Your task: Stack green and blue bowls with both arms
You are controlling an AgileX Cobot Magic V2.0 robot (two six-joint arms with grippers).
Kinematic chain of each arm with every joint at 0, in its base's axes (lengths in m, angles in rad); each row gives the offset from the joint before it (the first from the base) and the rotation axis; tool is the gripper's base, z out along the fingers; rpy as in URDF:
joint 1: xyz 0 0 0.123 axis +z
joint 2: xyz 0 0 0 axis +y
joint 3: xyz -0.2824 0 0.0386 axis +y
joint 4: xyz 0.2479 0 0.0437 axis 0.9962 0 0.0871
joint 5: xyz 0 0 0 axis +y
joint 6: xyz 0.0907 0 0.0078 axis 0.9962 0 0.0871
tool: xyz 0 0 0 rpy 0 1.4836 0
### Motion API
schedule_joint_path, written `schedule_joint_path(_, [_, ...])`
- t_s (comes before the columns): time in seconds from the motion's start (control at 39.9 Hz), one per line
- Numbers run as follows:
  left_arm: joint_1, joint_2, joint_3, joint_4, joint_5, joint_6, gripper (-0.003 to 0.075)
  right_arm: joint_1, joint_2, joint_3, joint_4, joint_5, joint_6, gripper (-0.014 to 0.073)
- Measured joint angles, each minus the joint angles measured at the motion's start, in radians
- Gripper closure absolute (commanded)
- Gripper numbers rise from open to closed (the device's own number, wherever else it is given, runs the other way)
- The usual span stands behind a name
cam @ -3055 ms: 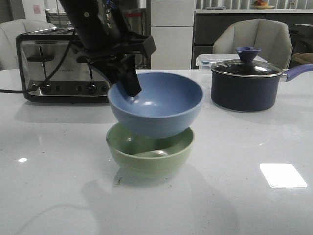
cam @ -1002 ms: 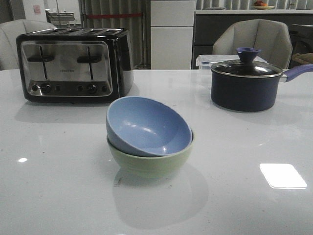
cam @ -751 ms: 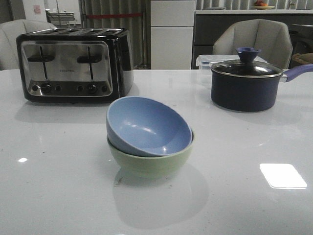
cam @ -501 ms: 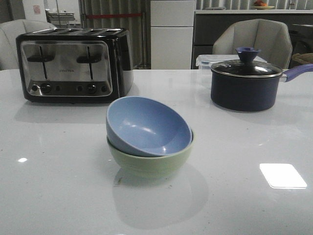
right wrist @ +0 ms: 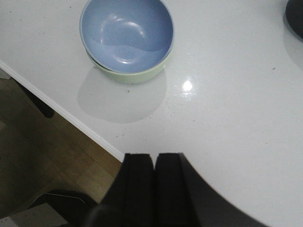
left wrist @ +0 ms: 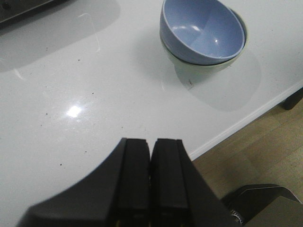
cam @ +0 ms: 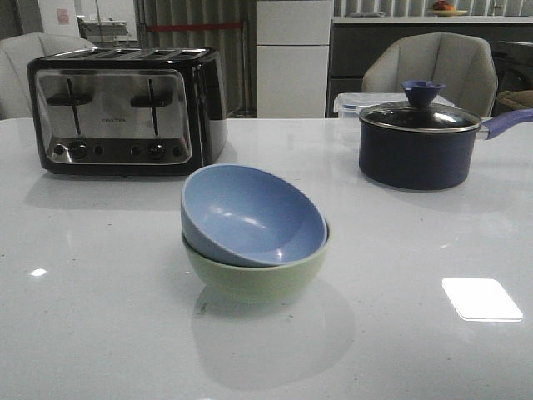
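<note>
Behind stacked bowls (cam: pixel 254 237): toaster (cam: pixel 125 108), lidded pot (cam: pixel 425 142), maybe tub (cam: pixel 354 102).

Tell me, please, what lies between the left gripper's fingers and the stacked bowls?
Only bare white tabletop, in the left wrist view. The left gripper is shut, apart from the blue bowl nested in the green bowl.

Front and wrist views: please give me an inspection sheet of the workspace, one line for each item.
Surface: white glossy table, with light glare patches.
Job's things: blue bowl sits tilted inside green bowl, near the table's front edge.
Clutter: toaster at back left; lidded pot at back right; clear container behind the pot.
End effectors: left end effector shut and empty; right end effector shut and empty; both away from the bowls.
Cables: none in view.
Surroundings: chairs behind the table, wooden floor below.
</note>
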Motion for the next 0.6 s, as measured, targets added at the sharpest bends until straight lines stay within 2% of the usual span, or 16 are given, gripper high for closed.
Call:
schedule_joint_path(0.3, [0.0,-0.003,0.002,0.0,-0.002,-0.001,0.0622,0.0,0.0,0.0,-0.002,0.0,0.0,0.0537])
schedule_joint_path(0.4, [0.008,-0.033,0.026,0.0,-0.041,-0.001,0.0622,0.0,0.0,0.0,-0.002,0.0,0.0,0.0537])
schedule_joint_path(0.53, [0.086,-0.103,0.102,0.002,-0.145,-0.001,0.0622,0.0,0.0,0.0,-0.002,0.0,0.0,0.0537])
schedule_joint_path(0.6, [0.159,-0.163,0.189,0.002,-0.269,-0.001,0.0622,0.0,-0.002,0.0,-0.002,0.0,0.0,0.0537])
